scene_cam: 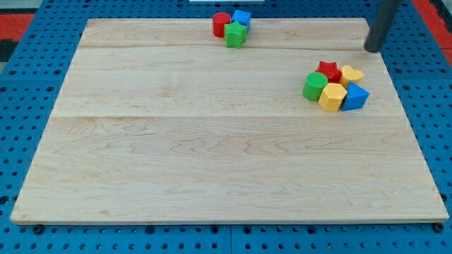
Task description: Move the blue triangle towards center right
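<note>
- Tool: a straight dark rod, smooth and round in section, slanting down from the view's top right corner; my tip (371, 49) sits just over the right end of the tabletop's far edge.
- Tool state: a plain rod with nothing to spread or press together; it holds nothing and touches no block.
- Tip against blocks: it stands up and to the right of the right-hand cluster, apart from it, with the yellow heart-like block nearest.
- Tabletop (212, 155): pale wood with fine grain running left to right and faint seams between planks; around it lies a blue perforated surface (28, 236).
- Blue triangle (355, 96): a matte wedge at the lower right of the right-hand cluster, in the view's right part, somewhat above mid-height, touching the yellow block beside it.
- Yellow hexagonal block (332, 97): many-sided, at the cluster's bottom, between the green block and the blue triangle.
- Green block (314, 86): rounded, with a ribbed side, at the cluster's left.
- Red star (328, 69): at the cluster's top, pointed outline clear.
- Yellow heart-like block (351, 74): just right of the red star, above the blue triangle.
- Far cluster near the top edge, left of centre-right: a rounded red block (222, 23), a blue block (242, 17) of cube-like shape, and a green block in front (236, 34), all pressed together.
</note>
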Available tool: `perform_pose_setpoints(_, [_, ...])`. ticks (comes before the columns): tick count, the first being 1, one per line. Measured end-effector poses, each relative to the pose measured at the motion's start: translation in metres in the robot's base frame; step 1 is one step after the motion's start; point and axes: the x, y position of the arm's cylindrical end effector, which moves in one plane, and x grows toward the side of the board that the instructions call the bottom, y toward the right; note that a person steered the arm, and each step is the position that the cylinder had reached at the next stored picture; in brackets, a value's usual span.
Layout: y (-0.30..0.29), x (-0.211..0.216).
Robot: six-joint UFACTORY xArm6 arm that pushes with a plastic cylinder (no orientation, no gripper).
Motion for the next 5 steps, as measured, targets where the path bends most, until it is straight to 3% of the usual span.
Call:
perform_pose_setpoints(1, [-0.005, 0.049])
perform_pose_setpoints(3, [-0.07, 0.048])
perform_pose_setpoints(5, [-0.019, 0.058])
